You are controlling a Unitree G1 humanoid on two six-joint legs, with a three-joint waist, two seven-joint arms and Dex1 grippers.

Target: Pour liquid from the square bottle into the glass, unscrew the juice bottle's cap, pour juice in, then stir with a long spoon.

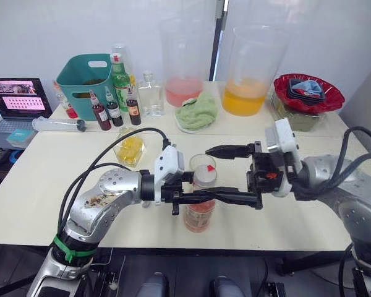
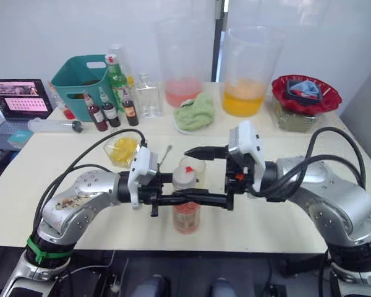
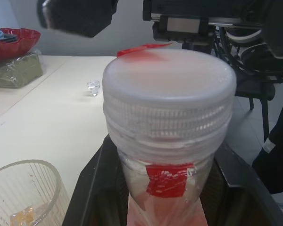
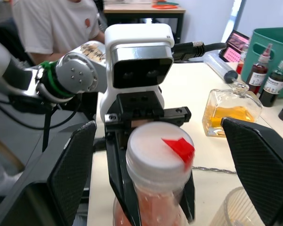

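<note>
Pink juice bottle [image 1: 199, 207] stood low centre, clamped below the neck by left gripper [image 1: 222, 197]. White cap [image 1: 204, 174] sat screwed on, with right gripper [image 4: 170, 155] spread wide, one finger on each side of it, not touching. Glass [image 1: 203, 164] waited just behind, seemingly holding a little yellow liquid. Square bottle [image 1: 130, 150] rested farther back, left of centre. Judged: first pour done; unscrewing, juice pour and stirring left.

Juice bottle [image 1: 199, 210] at tabletop [image 1: 43, 179] front w/ glass [image 1: 202, 163] just behind, square bottle [image 1: 130, 150] to their left.
</note>
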